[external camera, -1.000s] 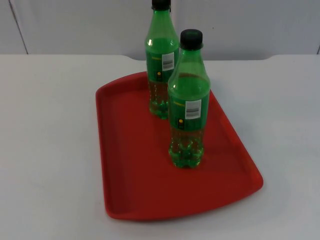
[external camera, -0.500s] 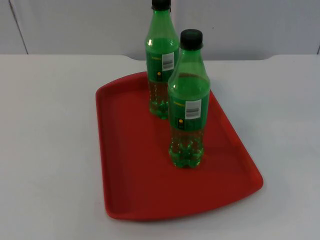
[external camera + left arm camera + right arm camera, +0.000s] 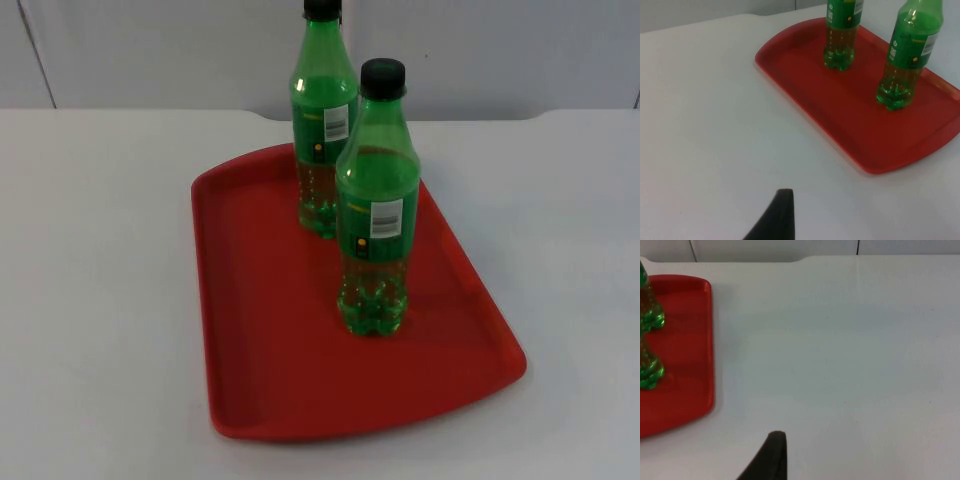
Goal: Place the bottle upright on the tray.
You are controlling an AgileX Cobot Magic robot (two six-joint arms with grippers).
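Note:
Two green bottles with black caps stand upright on the red tray [image 3: 250,330]. The nearer bottle [image 3: 375,200] is at the tray's middle and the farther bottle [image 3: 323,130] is in its back half. In the left wrist view both bottles [image 3: 904,60] stand on the tray [image 3: 840,120], well beyond a black fingertip [image 3: 781,215] of my left gripper over bare table. In the right wrist view a fingertip [image 3: 771,455] of my right gripper hangs over bare table beside the tray [image 3: 685,340], where the bottle bases [image 3: 650,372] show. Both arms wait away from the tray.
The white table [image 3: 90,300] runs wide on both sides of the tray. The grey partition wall [image 3: 500,50] closes off the back.

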